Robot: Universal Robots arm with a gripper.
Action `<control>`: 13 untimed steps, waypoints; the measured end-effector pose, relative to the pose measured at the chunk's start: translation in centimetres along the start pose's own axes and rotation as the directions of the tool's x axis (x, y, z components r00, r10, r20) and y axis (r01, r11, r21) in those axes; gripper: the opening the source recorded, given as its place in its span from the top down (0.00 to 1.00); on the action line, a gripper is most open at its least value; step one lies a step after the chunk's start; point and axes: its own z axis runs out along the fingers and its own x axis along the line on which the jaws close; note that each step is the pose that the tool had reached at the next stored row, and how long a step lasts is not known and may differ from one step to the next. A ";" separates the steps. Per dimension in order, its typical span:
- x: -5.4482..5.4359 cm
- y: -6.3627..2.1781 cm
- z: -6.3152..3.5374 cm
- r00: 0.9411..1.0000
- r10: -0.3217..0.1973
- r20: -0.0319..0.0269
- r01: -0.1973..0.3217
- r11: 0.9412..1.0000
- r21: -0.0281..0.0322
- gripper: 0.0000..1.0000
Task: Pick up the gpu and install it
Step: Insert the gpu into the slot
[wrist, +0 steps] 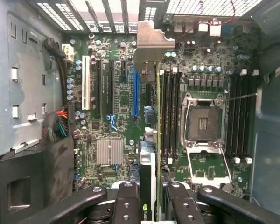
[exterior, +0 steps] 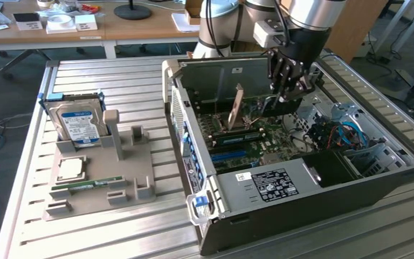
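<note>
**Slatted worktop, open case, gpu held over the board**

Exterior view: the worktop (exterior: pixel 106 70) is carrying the computer case (exterior: pixel 322 199), which is lying open so that its motherboard (exterior: pixel 264 135) is facing up. The gripper (exterior: pixel 288 97) is reaching in at upper centre, with the gpu (exterior: pixel 236 108) held edge-up in its fingers.

Wrist view: at bottom centre the gripper (wrist: pixel 151 198) is clamping the gpu (wrist: pixel 148 172), edge-on beside the blue slot (wrist: pixel 135 93), probably to line it up.

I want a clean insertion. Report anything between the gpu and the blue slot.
Nothing visible does. The gripper holds the gpu edge-on beside the bare blue slot; memory slots flank its other side.
</note>
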 end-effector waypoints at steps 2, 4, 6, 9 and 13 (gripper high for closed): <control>0.0 0.11 0.29 1.000 0.000 0.000 0.000 1.000 0.000 0.73; 0.0 0.24 0.60 1.000 0.000 0.000 0.000 1.000 0.000 0.73; 0.0 0.35 0.86 1.000 0.000 0.000 0.000 1.000 0.000 0.73; 0.1 0.35 0.90 1.000 -0.001 0.000 0.001 1.000 0.000 0.73; 0.1 0.36 0.90 1.000 0.000 0.000 0.000 1.000 0.000 0.73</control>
